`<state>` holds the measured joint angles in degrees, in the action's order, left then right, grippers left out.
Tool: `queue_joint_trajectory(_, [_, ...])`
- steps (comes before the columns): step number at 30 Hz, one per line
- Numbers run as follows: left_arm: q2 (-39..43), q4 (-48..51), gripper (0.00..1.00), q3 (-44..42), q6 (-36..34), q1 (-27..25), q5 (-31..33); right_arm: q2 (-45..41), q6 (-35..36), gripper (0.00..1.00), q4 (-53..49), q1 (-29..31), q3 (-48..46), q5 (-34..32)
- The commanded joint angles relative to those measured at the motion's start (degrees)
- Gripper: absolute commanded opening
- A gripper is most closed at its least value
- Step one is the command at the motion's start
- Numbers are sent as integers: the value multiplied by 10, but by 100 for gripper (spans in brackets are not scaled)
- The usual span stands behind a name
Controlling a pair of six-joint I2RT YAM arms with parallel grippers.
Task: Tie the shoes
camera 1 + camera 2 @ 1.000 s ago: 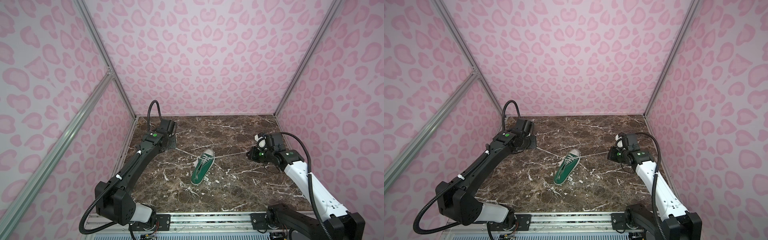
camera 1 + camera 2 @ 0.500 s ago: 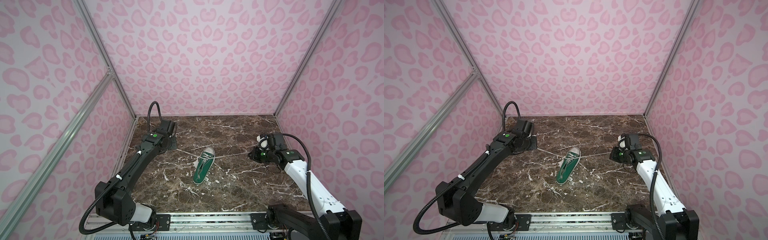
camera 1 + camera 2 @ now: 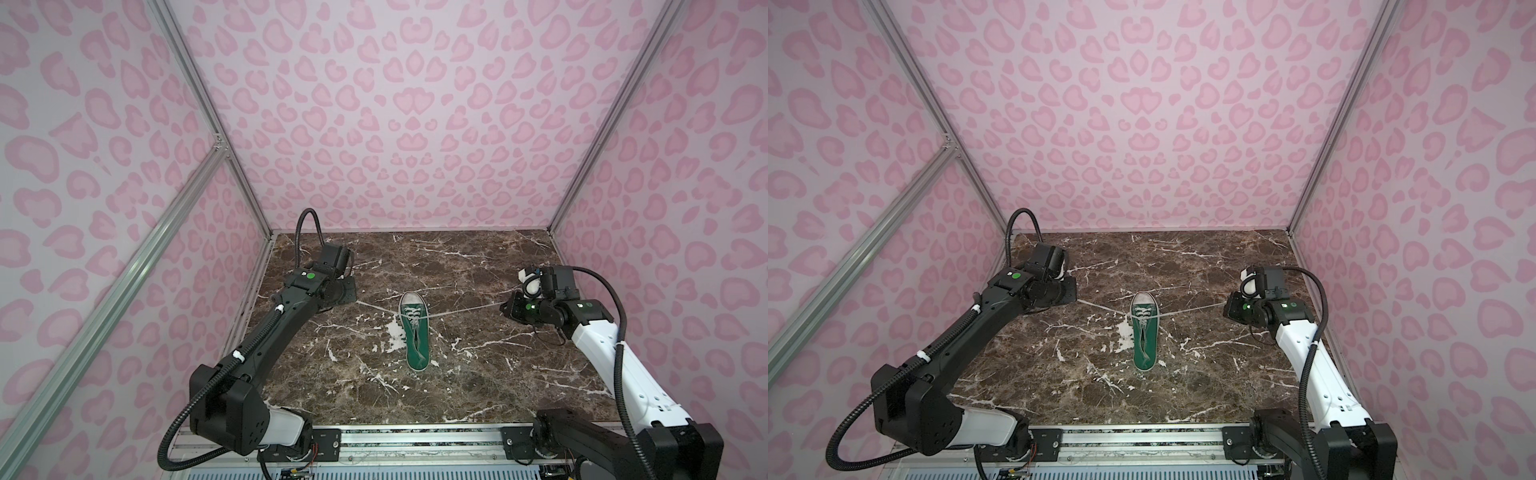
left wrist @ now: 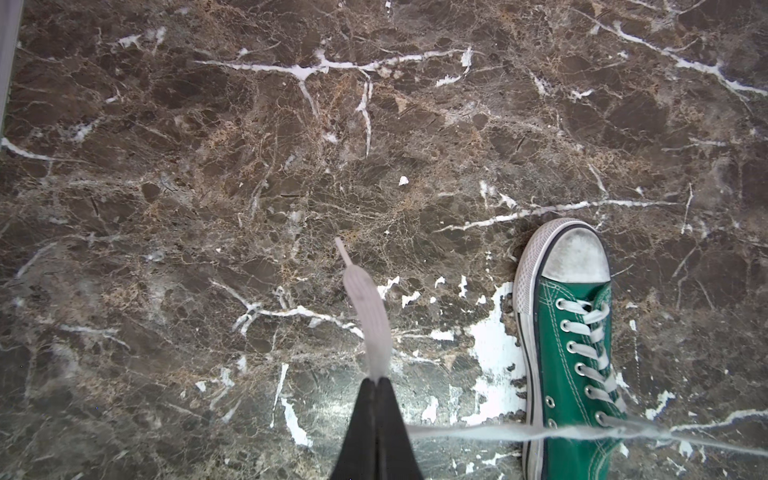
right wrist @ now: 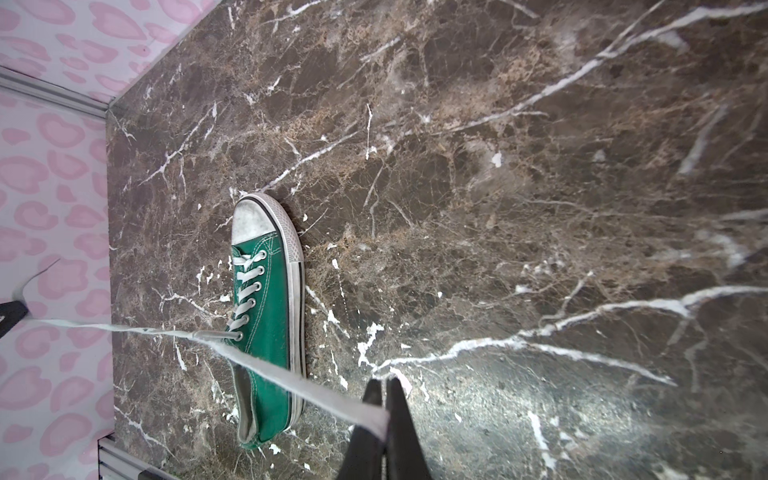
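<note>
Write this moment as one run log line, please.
left claw: shut on lace | right claw: shut on lace | laces pulled apart | sneaker: upright, untied

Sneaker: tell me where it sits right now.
In both top views the sneaker lies mid-table, toe toward the back wall, between the left hand and right hand, each pinching a lace end.

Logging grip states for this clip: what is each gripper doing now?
Left gripper: shut on the left lace.
Right gripper: shut on the right lace.
</note>
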<state>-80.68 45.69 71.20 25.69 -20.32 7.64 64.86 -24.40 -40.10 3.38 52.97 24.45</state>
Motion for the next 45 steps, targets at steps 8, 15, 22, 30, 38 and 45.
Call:
queue_joint_trajectory(8, [-4, 1, 4, -46, 3, 3, 20, 37, 28, 0, 20, -23, -57, -2])
queue_joint_trajectory(15, [-1, 4, 4, -92, 6, 12, 20, 57, 35, 0, 40, -54, -92, 8])
queue_joint_trajectory(22, [-21, -21, 4, -134, 4, 26, 12, 92, 40, 0, 63, -78, -118, 17])
queue_joint_trajectory(30, [-58, -43, 4, -135, -7, 45, 3, 102, 46, 0, 71, -115, -126, 19])
queue_joint_trajectory(38, [-81, -57, 4, -135, -23, 71, 0, 111, 46, 0, 74, -144, -130, 16])
queue_joint_trajectory(45, [-94, -68, 4, -144, -27, 78, 0, 110, 45, 0, 74, -149, -132, 8])
